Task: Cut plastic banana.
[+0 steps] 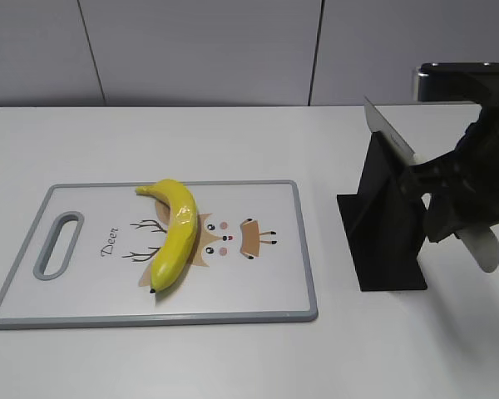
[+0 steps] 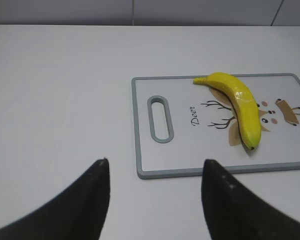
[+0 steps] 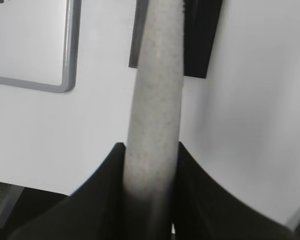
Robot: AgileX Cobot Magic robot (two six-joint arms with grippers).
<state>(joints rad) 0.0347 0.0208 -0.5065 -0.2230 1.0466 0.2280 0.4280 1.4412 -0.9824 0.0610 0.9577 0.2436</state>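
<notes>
The plastic banana (image 1: 176, 233) is glossy yellow and lies curved on the white cutting board (image 1: 258, 278); it also shows in the left wrist view (image 2: 242, 105). My right gripper (image 1: 449, 199) is shut on the pale grey handle (image 3: 157, 90) of a knife. The knife's blade (image 1: 389, 133) points up and left, at the top of a black knife stand (image 1: 382, 241). It is well right of the banana. My left gripper (image 2: 155, 167) is open and empty above the table, near the board's front left corner (image 2: 140, 172). The left gripper does not show in the exterior view.
The grey-rimmed board has a handle slot (image 1: 58, 243) at its left end and a deer drawing under the banana. The black stand stands on the white table right of the board. The dark shape at the right is my right arm.
</notes>
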